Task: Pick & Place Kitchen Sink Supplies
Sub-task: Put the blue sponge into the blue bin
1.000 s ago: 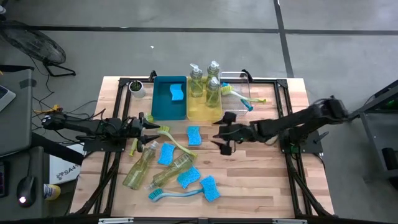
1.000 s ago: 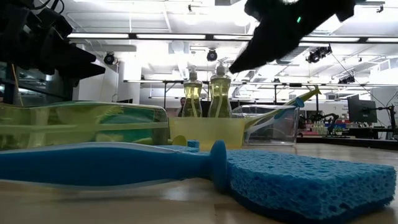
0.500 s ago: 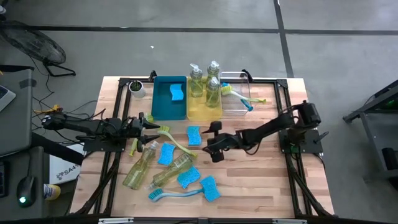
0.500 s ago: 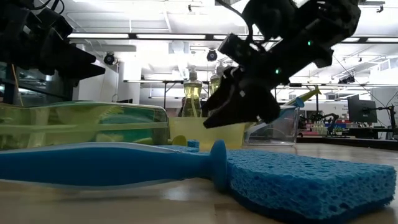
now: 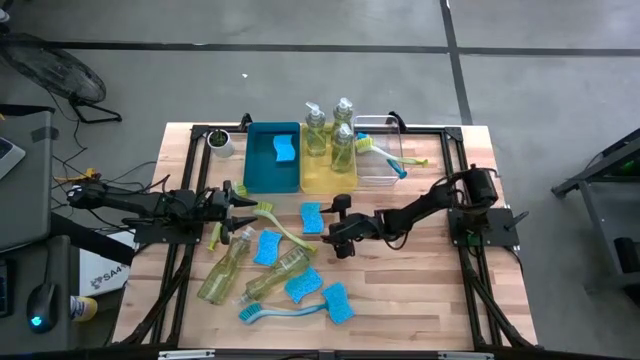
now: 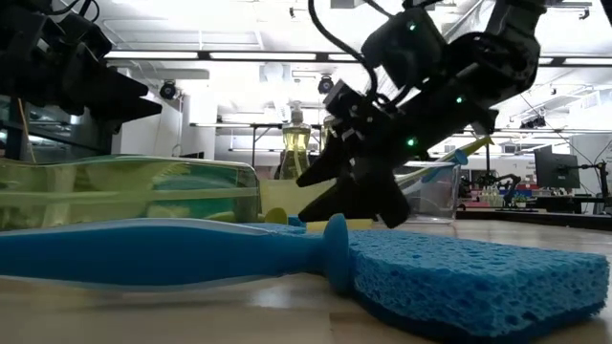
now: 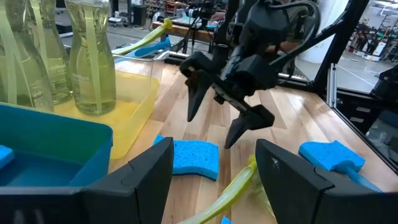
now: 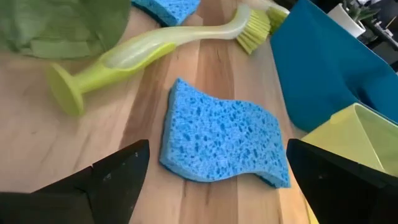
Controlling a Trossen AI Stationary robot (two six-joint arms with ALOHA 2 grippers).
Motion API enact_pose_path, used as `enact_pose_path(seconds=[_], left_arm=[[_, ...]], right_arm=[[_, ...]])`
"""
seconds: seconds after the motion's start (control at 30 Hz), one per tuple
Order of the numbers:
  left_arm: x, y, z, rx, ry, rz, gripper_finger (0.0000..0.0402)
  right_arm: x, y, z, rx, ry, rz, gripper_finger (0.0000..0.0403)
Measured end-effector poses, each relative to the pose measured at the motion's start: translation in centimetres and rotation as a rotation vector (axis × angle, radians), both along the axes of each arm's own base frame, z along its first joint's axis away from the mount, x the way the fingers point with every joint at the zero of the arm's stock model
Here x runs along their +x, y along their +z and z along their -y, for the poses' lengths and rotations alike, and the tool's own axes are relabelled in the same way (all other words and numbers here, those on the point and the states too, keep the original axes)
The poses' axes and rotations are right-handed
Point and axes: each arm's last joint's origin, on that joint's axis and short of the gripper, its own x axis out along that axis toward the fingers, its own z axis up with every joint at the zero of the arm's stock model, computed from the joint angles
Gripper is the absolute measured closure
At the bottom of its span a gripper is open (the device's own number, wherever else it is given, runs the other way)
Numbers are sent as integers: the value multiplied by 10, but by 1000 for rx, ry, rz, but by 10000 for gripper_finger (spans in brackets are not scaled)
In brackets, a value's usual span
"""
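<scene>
R gripper [image 5: 338,223], fingers spread wide and holding nothing, hangs low over the table centre, pointed left toward a blue sponge [image 5: 312,217] lying flat just beyond its fingertips. In the R wrist view the sponge [image 8: 225,142] sits squarely between the two dark fingers, not yet touched; the L wrist view shows the open fingers angled down beside it [image 7: 196,157]. The sponge's long axis runs roughly near-to-far on the table, across the R gripper's line of approach, its wavy edges facing left and right. It lies just near of the yellow bin [image 5: 328,176] and right of a yellow-green brush [image 5: 280,228], whose bristle head points far-left. R arm is clearly the closer one; likely next: a short drop and close across the sponge's narrow width.

L gripper [image 5: 243,203] waits at table's left, fingers apart, empty, just far of two toppled soap bottles [image 5: 255,270]. More sponges and a blue brush [image 5: 285,310] lie at near centre. One sponge is already in the blue bin [image 5: 271,157]; three bottles stand in the yellow bin.
</scene>
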Motion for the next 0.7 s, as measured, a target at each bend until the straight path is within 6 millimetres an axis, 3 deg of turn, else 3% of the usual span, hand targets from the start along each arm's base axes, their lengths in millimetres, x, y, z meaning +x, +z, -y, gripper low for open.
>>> enact_pose_path(seconds=[0.7], left_arm=[[0,0,0,-18,4,0,179]], right_arm=[[3,0,7,20,87,4,79]])
